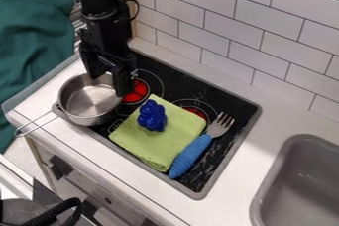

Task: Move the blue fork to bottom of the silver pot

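— Well, blue fork [198, 146] across the green cloth [136, 134] from the silver pot [87, 103]. Any risk?
— Likely a slip from pinching off-centre, or a tipped pot from a low sweep of the gripper [110, 82], spread and empty at the pot's rim.
— And inside the pot?
— Just bare metal, apparently.

No text, label, brand, number or sign can be read. Small pale marks stand on the black stove top [149, 61], beside the silver pot [86, 98], but they are too small to make out.
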